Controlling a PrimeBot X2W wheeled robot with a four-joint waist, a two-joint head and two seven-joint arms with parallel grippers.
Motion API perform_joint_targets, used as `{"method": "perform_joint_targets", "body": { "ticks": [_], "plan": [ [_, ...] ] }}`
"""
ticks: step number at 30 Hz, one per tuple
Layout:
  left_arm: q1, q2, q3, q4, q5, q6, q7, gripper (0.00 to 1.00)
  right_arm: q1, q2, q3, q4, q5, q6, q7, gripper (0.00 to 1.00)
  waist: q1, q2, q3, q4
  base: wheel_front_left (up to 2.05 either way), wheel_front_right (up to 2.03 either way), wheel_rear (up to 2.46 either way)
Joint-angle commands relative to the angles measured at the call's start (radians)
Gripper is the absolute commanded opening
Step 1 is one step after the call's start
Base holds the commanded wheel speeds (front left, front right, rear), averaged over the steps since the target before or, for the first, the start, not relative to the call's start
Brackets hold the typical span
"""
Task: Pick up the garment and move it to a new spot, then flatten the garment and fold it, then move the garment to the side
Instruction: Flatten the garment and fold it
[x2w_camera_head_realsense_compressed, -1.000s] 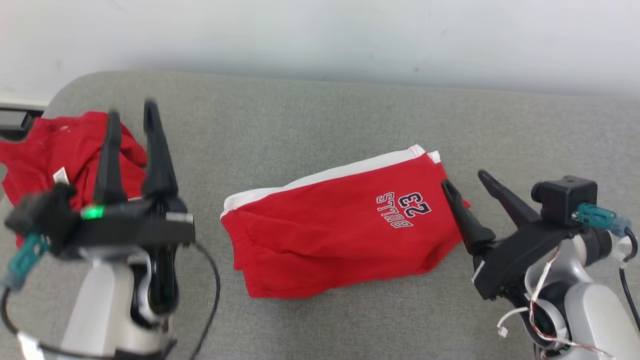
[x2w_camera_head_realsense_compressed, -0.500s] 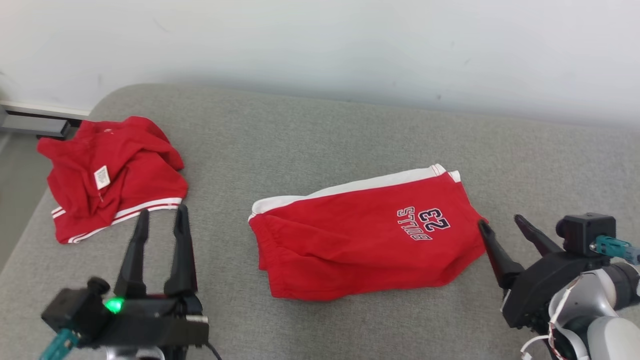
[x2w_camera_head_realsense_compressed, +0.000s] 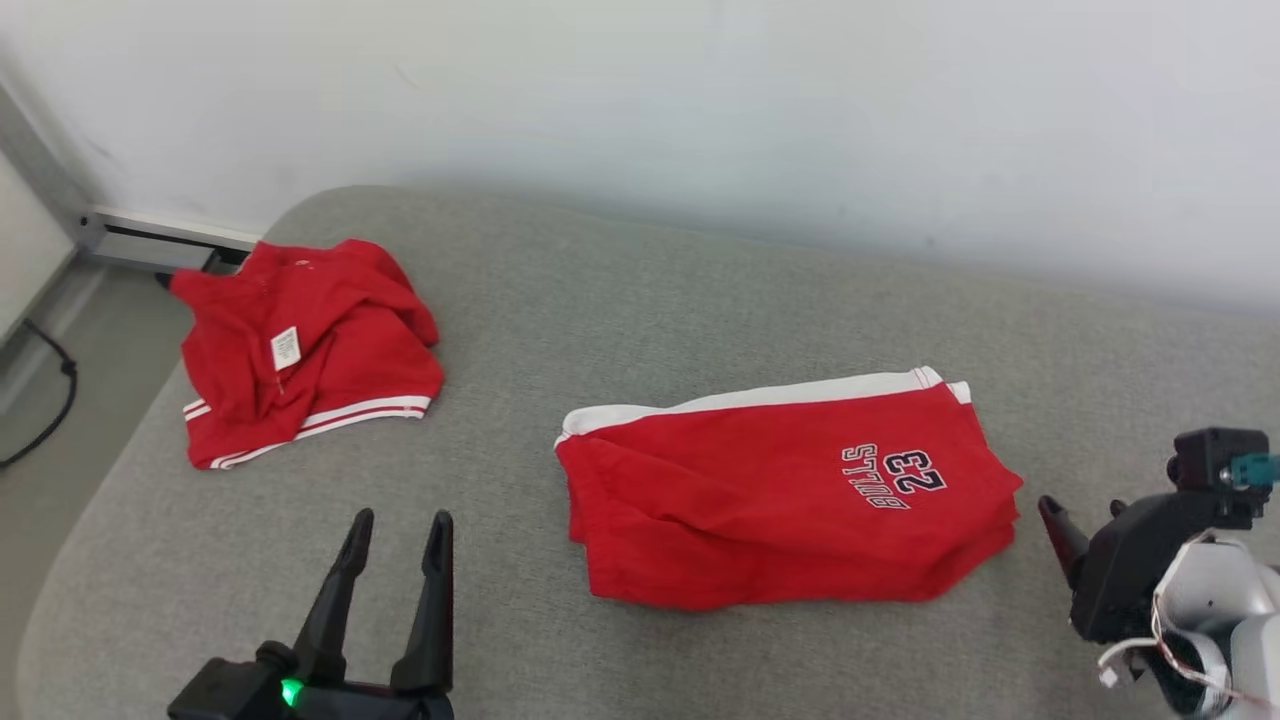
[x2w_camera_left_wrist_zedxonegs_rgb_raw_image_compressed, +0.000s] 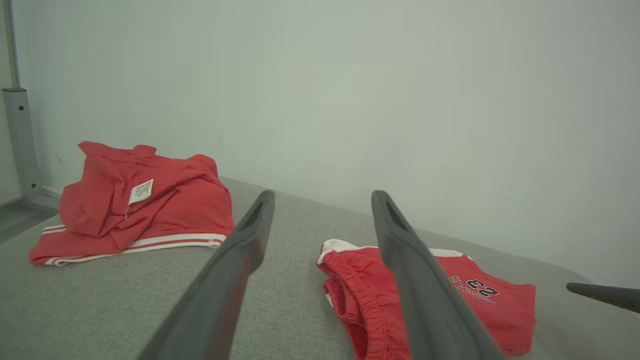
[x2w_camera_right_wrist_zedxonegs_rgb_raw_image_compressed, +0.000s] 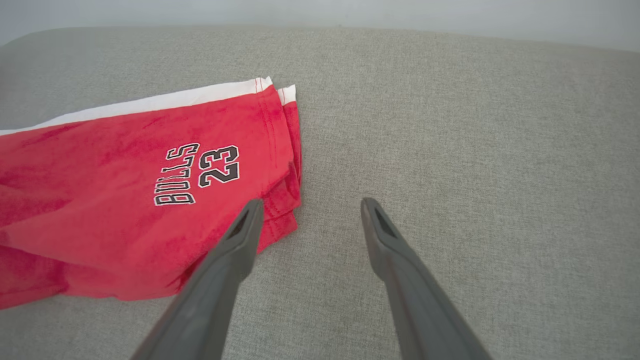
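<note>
At the near left of the grey padded surface (x2w_camera_head_realsense_compressed: 650, 300), the left tool (x2w_camera_head_realsense_compressed: 401, 520) stands with its two dark fingers spread wide and nothing between them, pointing toward the far side, a green light (x2w_camera_head_realsense_compressed: 291, 692) glowing on its body. Over at the near right, the right tool (x2w_camera_right_wrist_zedxonegs_rgb_raw_image_compressed: 311, 205) is likewise fully parted and empty. In its own wrist view its left finger crosses the hem corner of the red shorts (x2w_camera_head_realsense_compressed: 790, 510), though whether it touches the cloth cannot be told; from the head view it sits just beside that near right corner. Between the two tools, right of centre, the shorts lie folded flat on the surface. A white band runs along their far edge, the black "BULLS 23" print faces up near their right end, and the elastic waist is at their left end. Well apart from them, at the far left corner, a second red garment (x2w_camera_head_realsense_compressed: 300, 350) lies crumpled, showing a white label (x2w_camera_head_realsense_compressed: 286, 347) and white stripes along its near hem. Behind everything rises a pale wall (x2w_camera_head_realsense_compressed: 700, 100), and past the left edge a black cable (x2w_camera_head_realsense_compressed: 50, 400) curls on the floor (x2w_camera_head_realsense_compressed: 30, 330).
</note>
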Motion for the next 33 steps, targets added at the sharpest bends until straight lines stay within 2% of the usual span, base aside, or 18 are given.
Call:
{"method": "perform_joint_targets", "body": {
  "ticks": [1, 11, 22, 29, 30, 31, 32, 33],
  "plan": [
    [0.015, 0.005, -0.004, -0.003, 0.009, -0.009, -0.004, 1.00, -0.035, -0.001, -0.021, 0.025, -0.011, 0.000, 0.030, 1.00, 0.0001, 0.0000, -0.008, 0.024, 0.00, 0.00, 0.00],
    [0.016, 0.008, -0.048, 0.007, 0.046, -0.024, -0.004, 1.00, -0.196, -0.002, -0.143, 0.204, -0.070, 0.000, 0.199, 1.00, 0.0001, 0.0000, 0.005, 0.098, 0.00, 0.00, 0.00],
    [0.012, 0.008, -0.090, 0.027, 0.037, -0.036, -0.004, 1.00, -0.287, -0.002, -0.258, 0.343, -0.158, 0.000, 0.298, 1.00, 0.0001, 0.0000, 0.019, 0.167, 0.00, 0.00, 0.00],
    [0.017, 0.007, -0.096, 0.032, 0.028, -0.037, -0.004, 1.00, -0.284, -0.002, -0.300, 0.378, -0.197, 0.000, 0.335, 1.00, 0.0001, 0.0000, 0.021, 0.186, 0.00, 0.00, 0.00],
    [0.019, 0.007, -0.097, 0.033, 0.028, -0.037, -0.004, 1.00, -0.282, -0.002, -0.302, 0.383, -0.201, 0.000, 0.340, 0.95, 0.0001, 0.0000, 0.021, 0.187, 0.00, 0.00, 0.00],
    [0.021, 0.007, -0.097, 0.033, 0.027, -0.037, -0.004, 1.00, -0.280, -0.002, -0.301, 0.389, -0.199, 0.000, 0.343, 0.81, 0.0001, 0.0000, 0.021, 0.188, 0.00, 0.00, 0.00],
    [0.022, 0.007, -0.097, 0.032, 0.025, -0.037, -0.004, 1.00, -0.280, -0.002, -0.300, 0.391, -0.194, 0.000, 0.343, 0.49, 0.0001, 0.0000, 0.021, 0.188, 0.00, 0.00, 0.00],
    [0.023, 0.006, -0.097, 0.031, 0.025, -0.037, -0.004, 1.00, -0.279, -0.002, -0.297, 0.394, -0.187, 0.000, 0.342, 0.40, 0.0001, 0.0000, 0.022, 0.187, 0.00, 0.00, 0.00]
  ]
}}
